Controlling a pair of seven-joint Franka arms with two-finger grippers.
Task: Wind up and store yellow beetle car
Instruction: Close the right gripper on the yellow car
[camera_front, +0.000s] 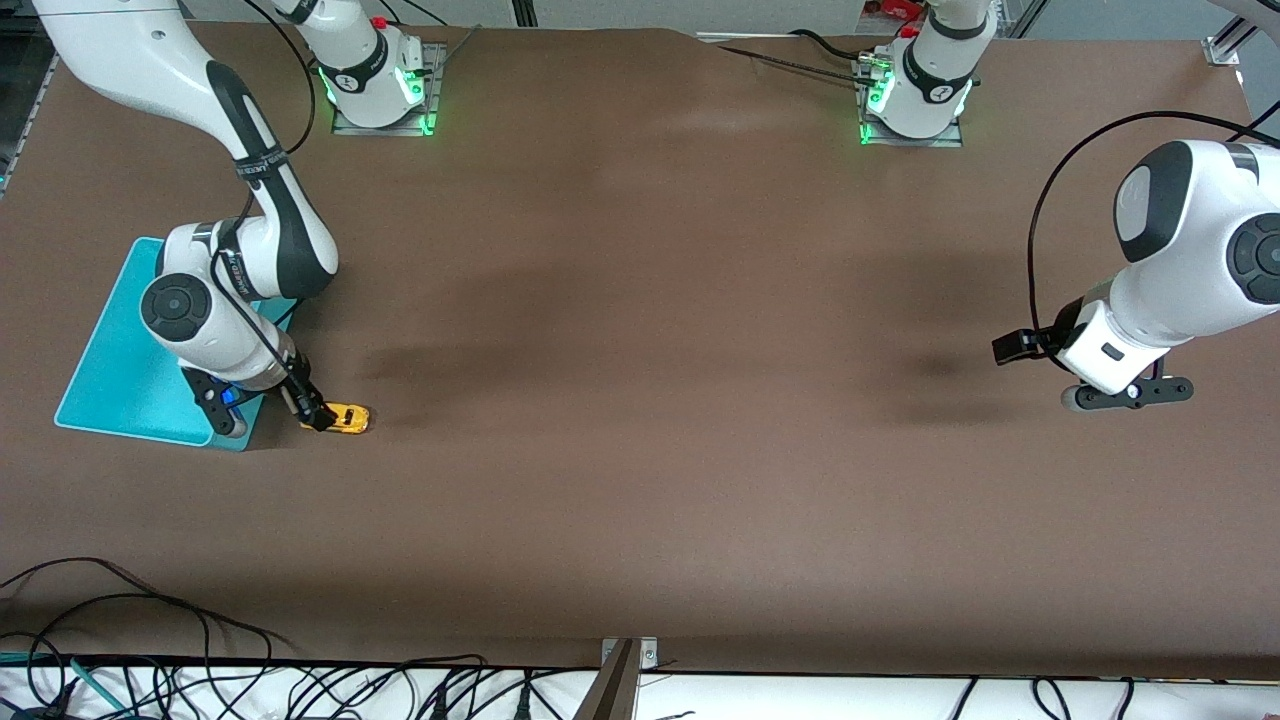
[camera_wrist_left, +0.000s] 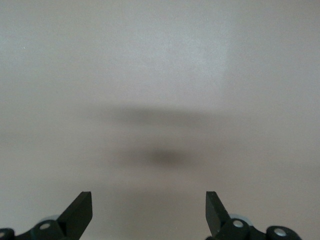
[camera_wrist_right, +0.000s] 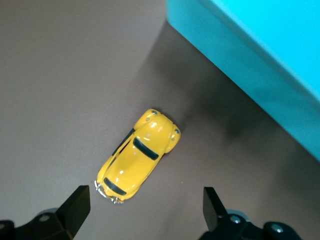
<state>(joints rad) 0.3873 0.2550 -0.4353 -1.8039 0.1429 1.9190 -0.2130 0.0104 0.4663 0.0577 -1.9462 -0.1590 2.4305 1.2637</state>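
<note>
Fingers, right gripper (camera_wrist_right: 142, 210): two black fingers (camera_wrist_right: 75, 207) spread wide, holding nothing, low over the desk with the car just ahead of the gap between them.

Fingers, left gripper (camera_wrist_left: 149, 212): spread equally wide, empty, hanging over bare desk at the left arm's end; this arm waits.

Item: small glossy yellow beetle-shaped toy car (camera_wrist_right: 136, 155) with dark windows. It stands on its wheels on the brown matte desk (camera_front: 640, 400), just beside the corner of the bin at the right arm's end, apart from it, and free of any grip. In the right wrist view its long axis runs slantwise to the line between the fingers.

Item: open-topped turquoise plastic bin (camera_front: 120, 370), partly covered in the front view by the right arm's wrist.

Step in hand, as I judge it: closing on the car, ahead of winding.

Notes for doing it well:
- Turn the wrist so the fingers meet the car's two flanks squarely, not nose and tail.
- Centre the gap over the roof before coming lower; the body is rounded and slick and could squirt out of an off-centre pinch.
- Keep the nearer finger off the bin wall.
- Grip lightly enough that the wheels can press and roll on the desk.
</note>
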